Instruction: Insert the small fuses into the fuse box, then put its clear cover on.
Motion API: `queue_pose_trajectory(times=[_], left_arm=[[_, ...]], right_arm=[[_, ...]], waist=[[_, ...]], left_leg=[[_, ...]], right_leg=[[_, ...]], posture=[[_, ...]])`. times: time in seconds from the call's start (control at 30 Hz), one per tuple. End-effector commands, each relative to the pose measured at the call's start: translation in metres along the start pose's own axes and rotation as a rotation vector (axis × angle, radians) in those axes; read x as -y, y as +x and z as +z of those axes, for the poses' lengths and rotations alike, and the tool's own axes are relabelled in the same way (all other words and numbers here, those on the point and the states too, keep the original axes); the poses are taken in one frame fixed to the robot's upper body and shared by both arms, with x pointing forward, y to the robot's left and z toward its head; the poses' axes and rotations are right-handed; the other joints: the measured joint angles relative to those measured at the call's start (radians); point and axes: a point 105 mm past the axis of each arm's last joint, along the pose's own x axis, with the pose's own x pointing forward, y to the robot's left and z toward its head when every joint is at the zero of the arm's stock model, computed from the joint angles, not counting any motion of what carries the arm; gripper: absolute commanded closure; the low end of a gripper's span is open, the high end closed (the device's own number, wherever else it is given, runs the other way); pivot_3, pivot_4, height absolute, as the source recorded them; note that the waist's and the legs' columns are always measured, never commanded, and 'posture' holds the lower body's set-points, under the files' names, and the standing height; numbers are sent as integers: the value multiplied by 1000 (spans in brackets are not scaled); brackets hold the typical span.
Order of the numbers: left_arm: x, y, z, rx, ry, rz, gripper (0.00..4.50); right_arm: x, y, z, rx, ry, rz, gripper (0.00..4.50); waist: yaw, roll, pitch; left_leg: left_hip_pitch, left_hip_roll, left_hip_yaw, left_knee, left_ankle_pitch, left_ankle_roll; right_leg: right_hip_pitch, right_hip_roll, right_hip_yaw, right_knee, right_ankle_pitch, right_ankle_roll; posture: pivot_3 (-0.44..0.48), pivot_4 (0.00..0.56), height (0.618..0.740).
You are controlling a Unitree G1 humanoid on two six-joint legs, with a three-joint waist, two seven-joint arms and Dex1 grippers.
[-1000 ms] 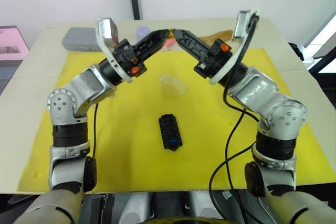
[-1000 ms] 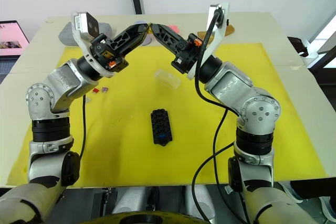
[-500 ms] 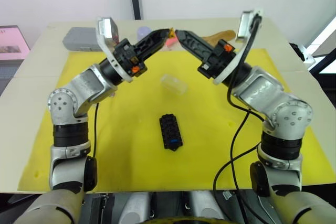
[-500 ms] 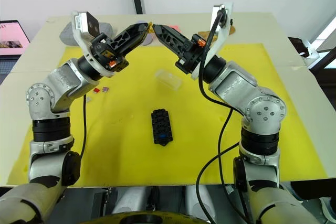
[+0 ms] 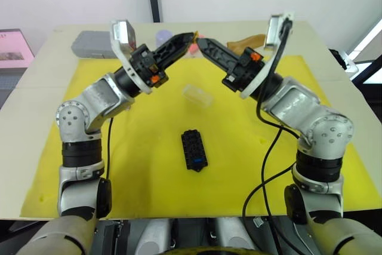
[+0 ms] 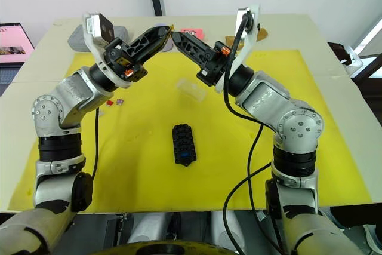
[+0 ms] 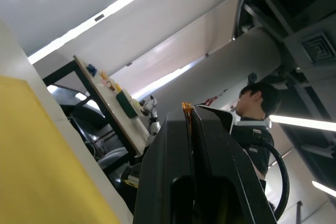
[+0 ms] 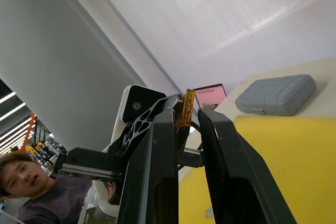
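Note:
Both arms are raised over the far side of the yellow mat (image 5: pixel 137 147), tips meeting. My left gripper (image 5: pixel 191 36) is shut on an amber fuse (image 7: pixel 186 107) that sticks out of its tip. My right gripper (image 5: pixel 200 42) is open, and the amber fuse (image 8: pixel 185 107) sits at the gap between its fingertips. The black fuse box (image 5: pixel 193 150) lies mid-mat below them with a blue fuse (image 5: pixel 196 160) in a near slot. The clear cover (image 5: pixel 197 95) lies on the mat beyond the box. A red fuse (image 6: pixel 109 103) and a purple fuse (image 6: pixel 119 101) lie loose to the left.
A grey case (image 5: pixel 89 44) and a lilac cup (image 5: pixel 162 34) stand at the table's back left. A brown object (image 5: pixel 248 42) lies at the back right. A person (image 7: pixel 257 103) stands near me. The mat around the fuse box is open.
My right gripper backed a little away from the left gripper's tip half a second ago and has now come back to it. The left arm has stayed in place.

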Motion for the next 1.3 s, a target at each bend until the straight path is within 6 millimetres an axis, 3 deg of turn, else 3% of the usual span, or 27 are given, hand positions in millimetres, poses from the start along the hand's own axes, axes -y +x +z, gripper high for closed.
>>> queue_pose_trajectory(times=[0.03,0.13,0.37,0.47,0.57,0.67,0.7,0.73,0.83,1.07,1.13,1.2,1.3], left_arm=[[16,6,1,-8,33,-64,4500],[15,6,1,-10,35,-64,4500],[13,4,1,-14,25,-62,4500],[13,-2,0,-22,-11,-77,3651],[18,-17,-3,-87,55,-79,2110],[29,-42,-10,-215,227,-56,615],[26,-48,-15,-267,282,-12,162],[22,-52,-19,-309,331,21,18],[13,-66,-31,-458,473,67,18],[-27,-102,-56,-851,823,79,18],[-53,-111,-60,-968,1092,84,18],[-62,-111,-71,-985,1151,47,18],[-59,-104,-84,-940,1120,-12,18]], right_arm=[[-14,1,5,13,-28,46,3748],[-15,1,5,11,-30,51,4482],[-18,-1,9,40,-8,66,4482],[-20,-2,11,50,9,76,4500],[-21,-6,15,61,34,75,4500],[-18,-16,19,35,7,65,4500],[-17,-21,19,13,-22,63,4500],[-15,-24,19,-13,-54,61,4500],[-12,-33,18,-105,-148,71,4500],[-5,-54,-20,-508,-491,187,4500],[-1,-54,-30,-585,-548,226,4500],[3,-58,-43,-670,-641,286,4500],[10,-64,-61,-783,-777,378,4500]], waist=[[0,0,0],[0,0,0],[0,0,0],[0,0,0],[-4,0,0],[-7,1,1],[-6,1,1],[-2,2,1],[7,2,2],[25,5,3],[29,5,3],[32,6,4],[36,5,4]], left_leg=[[0,0,0,0,0,0],[0,0,0,0,0,0],[0,0,0,0,0,0],[0,0,0,0,0,0],[0,0,0,0,0,0],[0,0,0,-1,0,0],[0,0,0,-1,0,0],[0,0,0,-2,0,0],[0,0,0,-1,0,0],[0,1,1,-3,-1,2],[0,1,1,-2,-1,2],[0,1,1,-2,-2,3],[-2,1,1,-2,-3,5]], right_leg=[[0,0,0,0,0,0],[0,0,0,0,0,0],[0,0,0,0,0,0],[0,0,0,0,0,0],[0,0,0,0,0,0],[-1,0,0,0,0,0],[-1,0,0,0,0,0],[-1,0,0,-1,0,0],[2,0,0,-4,0,0],[3,0,0,-8,0,0],[4,0,0,-8,0,0],[5,0,0,-11,0,0],[4,0,0,-11,0,0]], posture=[[0,150,740],[0,150,740],[0,150,740],[0,150,740],[0,150,740],[0,150,740],[0,150,740],[0,150,740],[0,150,740],[0,150,740],[0,150,740],[0,150,740],[0,150,740]])
